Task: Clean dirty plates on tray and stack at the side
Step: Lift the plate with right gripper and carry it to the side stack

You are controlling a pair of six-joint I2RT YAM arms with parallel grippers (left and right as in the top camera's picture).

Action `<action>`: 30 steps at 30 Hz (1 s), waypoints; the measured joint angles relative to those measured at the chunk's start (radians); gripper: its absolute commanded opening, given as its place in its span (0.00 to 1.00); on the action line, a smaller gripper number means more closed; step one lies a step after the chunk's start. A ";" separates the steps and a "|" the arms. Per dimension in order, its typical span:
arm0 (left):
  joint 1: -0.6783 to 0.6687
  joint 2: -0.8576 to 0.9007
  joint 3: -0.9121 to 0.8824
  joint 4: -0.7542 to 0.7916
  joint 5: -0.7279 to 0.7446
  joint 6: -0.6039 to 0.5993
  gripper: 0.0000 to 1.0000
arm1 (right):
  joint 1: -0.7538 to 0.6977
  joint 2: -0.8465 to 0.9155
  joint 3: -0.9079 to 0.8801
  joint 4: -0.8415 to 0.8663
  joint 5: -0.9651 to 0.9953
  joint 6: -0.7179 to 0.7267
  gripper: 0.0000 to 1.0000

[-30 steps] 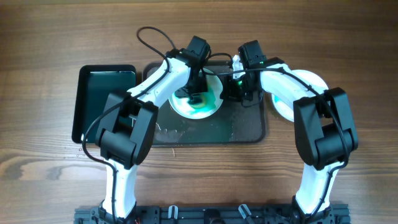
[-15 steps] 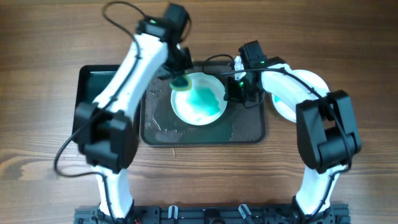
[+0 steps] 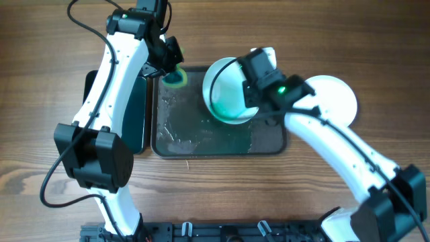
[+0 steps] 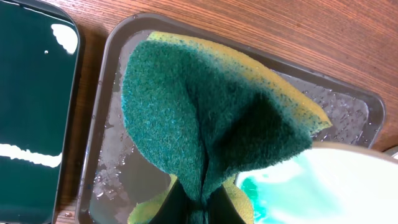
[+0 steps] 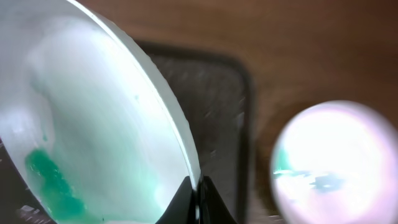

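Note:
My right gripper (image 3: 250,81) is shut on the rim of a white plate (image 3: 227,91) with a teal smear and holds it tilted above the dark tray (image 3: 201,138). In the right wrist view the plate (image 5: 93,124) fills the left and my jaws (image 5: 198,199) pinch its edge. White plates (image 3: 332,97) lie stacked on the table to the right of the tray; they also show in the right wrist view (image 5: 336,162). My left gripper (image 3: 173,70) is shut on a green-yellow sponge (image 4: 205,118) over the tray's far left corner (image 4: 118,56).
A narrow black tray (image 3: 138,114) lies left of the big tray, partly under my left arm; it also shows in the left wrist view (image 4: 31,112). Water drops and residue wet the big tray's floor (image 3: 181,134). Wooden table (image 3: 54,195) lies all around.
My right gripper has lifted the smeared plate off the tray and tilted it. My left gripper has drawn the sponge off the plate, back and left to the tray's far corner.

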 measured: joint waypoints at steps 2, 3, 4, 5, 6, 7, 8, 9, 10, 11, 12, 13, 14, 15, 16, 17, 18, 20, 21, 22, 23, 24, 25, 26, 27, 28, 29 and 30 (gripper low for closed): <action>0.000 0.000 0.000 0.000 -0.002 0.000 0.04 | 0.079 -0.020 0.000 -0.008 0.175 -0.005 0.04; 0.000 0.000 0.000 0.000 -0.002 0.000 0.04 | 0.105 -0.024 0.000 -0.011 0.236 -0.012 0.04; 0.000 0.000 0.000 0.000 -0.002 0.000 0.04 | 0.142 -0.025 0.000 -0.011 0.331 -0.023 0.04; 0.000 0.000 0.000 0.000 -0.002 0.001 0.04 | 0.175 -0.025 0.000 -0.011 0.415 -0.040 0.04; 0.000 0.000 0.000 0.000 -0.002 0.003 0.04 | 0.202 -0.025 0.000 -0.011 0.481 -0.051 0.04; 0.000 0.000 0.000 0.000 -0.003 0.003 0.04 | 0.233 -0.025 0.000 -0.011 0.563 -0.066 0.05; 0.000 0.000 0.000 0.000 -0.002 0.003 0.04 | 0.255 -0.025 0.000 -0.011 0.629 -0.073 0.04; 0.000 0.000 0.000 0.000 -0.002 0.003 0.04 | 0.278 -0.025 0.000 -0.010 0.699 -0.077 0.04; 0.000 0.000 0.000 0.000 -0.002 0.003 0.04 | 0.300 -0.025 0.000 -0.010 0.760 -0.085 0.04; 0.000 0.000 0.000 0.000 -0.003 0.003 0.04 | 0.317 -0.025 0.000 -0.008 0.810 -0.094 0.04; 0.000 0.000 0.000 0.000 -0.002 0.003 0.04 | 0.332 -0.025 0.000 -0.002 0.857 -0.102 0.04; 0.000 0.000 0.000 0.000 -0.003 0.003 0.04 | 0.346 -0.026 0.000 0.007 0.901 -0.116 0.04; 0.000 0.000 0.000 0.000 -0.002 0.003 0.04 | 0.357 -0.026 0.000 0.021 0.935 -0.132 0.04; 0.000 0.000 0.000 0.001 -0.002 0.003 0.04 | 0.364 -0.026 0.000 0.031 0.957 -0.148 0.04; 0.000 0.000 0.000 0.003 -0.002 0.003 0.04 | 0.370 -0.025 0.000 0.038 0.973 -0.160 0.04; 0.000 0.000 0.000 0.003 -0.002 0.003 0.04 | 0.373 -0.026 0.000 0.046 0.984 -0.170 0.04; 0.000 0.000 0.000 0.003 -0.002 0.003 0.04 | 0.374 -0.026 0.000 0.054 0.993 -0.177 0.04; 0.000 0.000 0.000 0.003 -0.002 0.003 0.04 | 0.374 -0.026 0.000 0.058 0.999 -0.183 0.04; 0.000 0.000 0.000 0.003 -0.003 0.003 0.04 | 0.374 -0.026 0.000 0.058 0.980 -0.187 0.04; 0.000 0.000 0.000 0.003 -0.003 0.003 0.04 | 0.374 -0.026 0.000 0.054 0.940 -0.190 0.04; 0.000 0.000 0.000 0.003 -0.002 0.003 0.04 | 0.371 -0.026 0.000 0.042 0.872 -0.187 0.04; 0.000 0.000 0.000 0.003 -0.003 0.003 0.04 | 0.364 -0.027 0.000 0.026 0.779 -0.164 0.04; 0.000 0.000 0.000 0.003 -0.003 0.003 0.04 | 0.348 -0.027 0.000 0.013 0.686 -0.132 0.05; 0.000 0.000 0.000 0.003 -0.003 0.003 0.04 | 0.327 -0.027 0.000 0.004 0.603 -0.101 0.04; 0.000 0.000 0.000 0.003 -0.003 0.003 0.04 | 0.305 -0.027 0.000 -0.002 0.526 -0.072 0.04; 0.000 0.000 0.000 0.003 -0.003 0.003 0.04 | 0.260 -0.027 0.000 -0.005 0.417 -0.037 0.04; 0.000 0.000 0.000 0.003 -0.002 0.003 0.04 | 0.210 -0.027 0.000 -0.006 0.306 -0.010 0.04; 0.000 0.000 0.000 0.003 -0.002 0.003 0.04 | 0.152 -0.027 0.000 -0.004 0.193 0.012 0.04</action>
